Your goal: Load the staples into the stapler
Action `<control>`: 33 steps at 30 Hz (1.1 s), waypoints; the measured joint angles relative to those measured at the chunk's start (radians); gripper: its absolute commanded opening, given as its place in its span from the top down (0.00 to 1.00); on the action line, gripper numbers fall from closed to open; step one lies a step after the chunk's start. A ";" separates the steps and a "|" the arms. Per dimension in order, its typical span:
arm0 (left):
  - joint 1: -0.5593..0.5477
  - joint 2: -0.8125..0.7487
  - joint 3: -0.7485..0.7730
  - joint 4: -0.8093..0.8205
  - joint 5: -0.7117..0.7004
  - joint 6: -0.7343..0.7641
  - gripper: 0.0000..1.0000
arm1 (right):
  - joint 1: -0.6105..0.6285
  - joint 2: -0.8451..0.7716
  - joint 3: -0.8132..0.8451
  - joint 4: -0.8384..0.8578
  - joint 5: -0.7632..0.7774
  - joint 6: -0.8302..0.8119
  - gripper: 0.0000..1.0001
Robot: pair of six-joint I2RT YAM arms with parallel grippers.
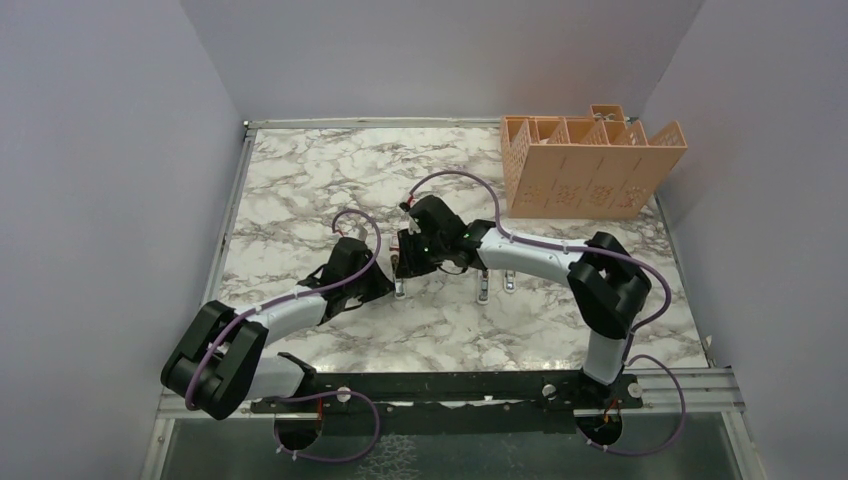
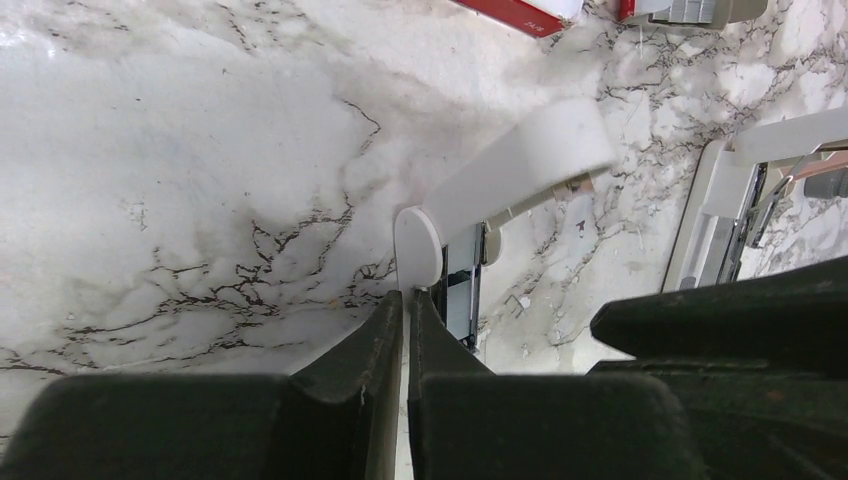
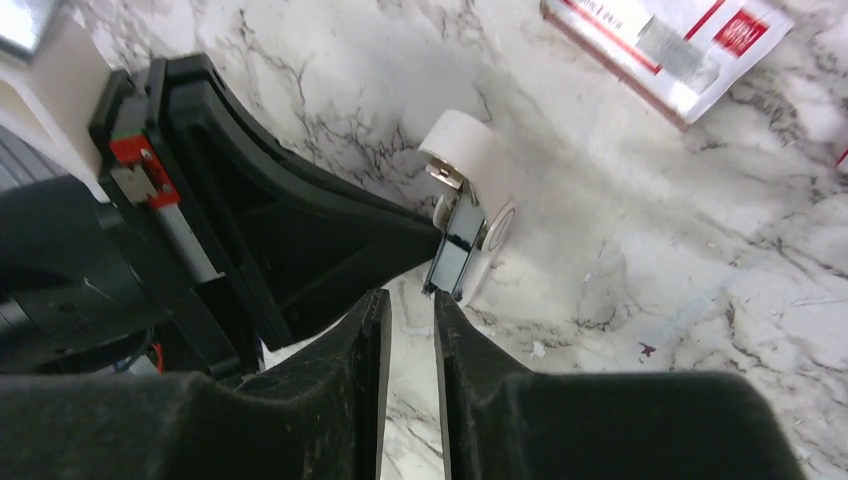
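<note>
Item, left gripper (image 2: 405,300): fingers pressed together with only a hairline seam between them. The tips rest against the rounded end of the stapler (image 2: 520,165); whether any thin part is pinched in the seam cannot be told. Item, right gripper (image 3: 408,305): fingers a narrow slit apart, bare marble showing through the slit and nothing held. Its tips hang just short of the stapler's lower end and face the left gripper from the other side. Item, stapler: white plastic, with one white arm raised at a slant from the rounded end and a shiny metal channel exposed beneath it. It sits on the marble table (image 1: 300,180) about mid-table, between the two grippers. Item, second white-and-metal stapler (image 2: 725,190): it lies flat just to the right of the first and apart from it, untouched. Item, box (image 3: 670,45): small, red-and-white cardboard, lying flat on the marble beyond the staplers, away from both grippers. Item, staples (image 2: 690,10): silvery-grey strips in a shallow tray just beside the box, seen only at the top edge of the left wrist view, well apart from the stapler and not in either gripper. Item, basket (image 1: 590,165): orange, perforated, with compartments, standing at the far right corner of the table.
</note>
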State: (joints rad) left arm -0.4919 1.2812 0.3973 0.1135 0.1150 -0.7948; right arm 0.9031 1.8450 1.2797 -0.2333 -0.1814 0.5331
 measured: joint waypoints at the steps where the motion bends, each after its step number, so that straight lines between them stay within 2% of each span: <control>1: 0.000 0.000 0.001 -0.003 -0.001 0.000 0.95 | 0.002 -0.004 -0.010 -0.001 -0.005 0.000 0.73; 6: 0.000 -0.014 0.001 -0.020 -0.012 0.011 0.96 | 0.011 -0.007 -0.031 -0.012 -0.029 -0.003 0.71; 11: 0.000 -0.025 0.000 -0.053 -0.030 0.023 0.96 | 0.014 -0.013 -0.032 -0.023 -0.006 0.009 0.60; 18: 0.000 -0.026 0.000 -0.052 -0.032 0.028 0.94 | 0.014 -0.011 0.034 -0.022 0.155 0.080 0.54; 23: 0.000 -0.038 -0.010 -0.048 -0.019 0.025 0.89 | 0.013 0.028 0.129 -0.018 0.228 0.103 0.53; 33: 0.001 -0.042 -0.044 0.013 0.037 0.000 0.89 | 0.014 0.167 0.217 -0.056 0.231 0.088 0.52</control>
State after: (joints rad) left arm -0.4911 1.2396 0.3534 0.1261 0.1524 -0.7944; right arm 0.9173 2.0121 1.4967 -0.2890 0.0494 0.6209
